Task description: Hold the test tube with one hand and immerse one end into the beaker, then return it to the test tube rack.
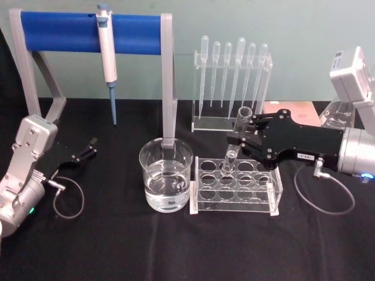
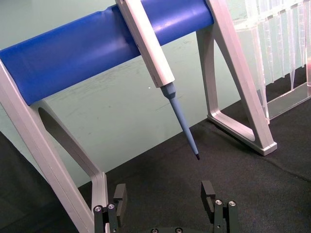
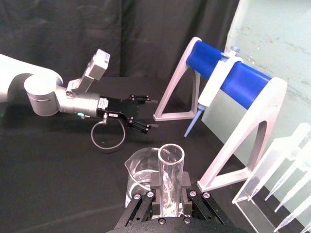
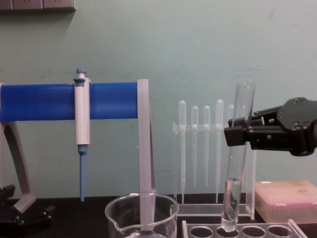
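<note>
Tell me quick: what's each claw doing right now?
Left claw: open, holding nothing.
Right claw: closed on the test tube, over the rack.

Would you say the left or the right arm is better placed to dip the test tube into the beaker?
Right: the right gripper already clamps the test tube beside the beaker; the left gripper sits open, farther off.

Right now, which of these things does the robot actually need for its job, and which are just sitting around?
Needed:
- test tube, gripped by the right gripper
- beaker holding clear liquid
- test tube rack

Just there:
- pipettor hung on the blue stand
- plastic pipettes
- left gripper, open and idle
</note>
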Action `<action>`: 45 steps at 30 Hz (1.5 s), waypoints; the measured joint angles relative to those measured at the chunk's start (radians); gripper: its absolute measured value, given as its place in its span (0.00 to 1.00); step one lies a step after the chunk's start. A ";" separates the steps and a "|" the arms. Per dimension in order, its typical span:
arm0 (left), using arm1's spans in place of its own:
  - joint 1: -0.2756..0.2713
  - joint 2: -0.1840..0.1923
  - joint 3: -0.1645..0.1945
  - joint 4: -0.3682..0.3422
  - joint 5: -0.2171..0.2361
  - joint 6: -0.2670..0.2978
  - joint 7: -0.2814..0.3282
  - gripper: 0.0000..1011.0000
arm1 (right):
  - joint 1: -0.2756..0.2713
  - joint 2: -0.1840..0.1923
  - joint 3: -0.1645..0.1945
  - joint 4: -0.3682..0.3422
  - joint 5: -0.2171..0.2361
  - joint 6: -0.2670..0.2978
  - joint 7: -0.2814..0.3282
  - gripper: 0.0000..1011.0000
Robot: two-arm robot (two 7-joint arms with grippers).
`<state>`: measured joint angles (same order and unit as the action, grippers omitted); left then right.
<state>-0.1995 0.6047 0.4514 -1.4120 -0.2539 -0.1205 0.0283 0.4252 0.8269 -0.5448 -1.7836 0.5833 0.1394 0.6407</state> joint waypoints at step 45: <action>0.000 0.000 0.000 0.000 0.000 0.000 0.000 0.99 | -0.080 -0.044 0.054 0.063 -0.011 -0.013 0.013 0.23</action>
<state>-0.1995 0.6047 0.4514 -1.4120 -0.2539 -0.1205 0.0283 0.3450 0.7827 -0.4904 -1.7204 0.5720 0.1260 0.6536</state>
